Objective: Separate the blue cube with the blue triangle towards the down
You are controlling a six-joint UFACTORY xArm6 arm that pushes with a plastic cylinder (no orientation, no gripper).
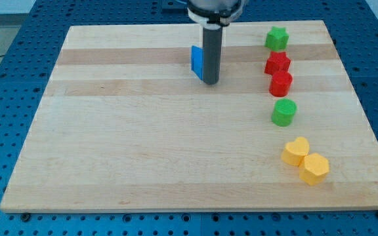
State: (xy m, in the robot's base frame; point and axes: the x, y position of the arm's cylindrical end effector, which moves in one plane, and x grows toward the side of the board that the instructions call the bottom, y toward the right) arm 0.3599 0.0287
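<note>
Our tip point(210, 82): a bare rod holding nothing, touching the board.
Blue block point(197, 62): just left of our tip, long axis up-down; shape partly hidden.
Others, right of our tip: two red, two green, two yellow.

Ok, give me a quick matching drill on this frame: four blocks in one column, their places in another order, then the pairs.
Things:
1. blue block
2. green star
3. green cylinder
4. yellow hexagon

Places:
A. lowest block, view's right
B. just below the two red blocks
C. against my tip, on its left
D. topmost of the right-hand column

Pairs: 1-C, 2-D, 3-B, 4-A
</note>
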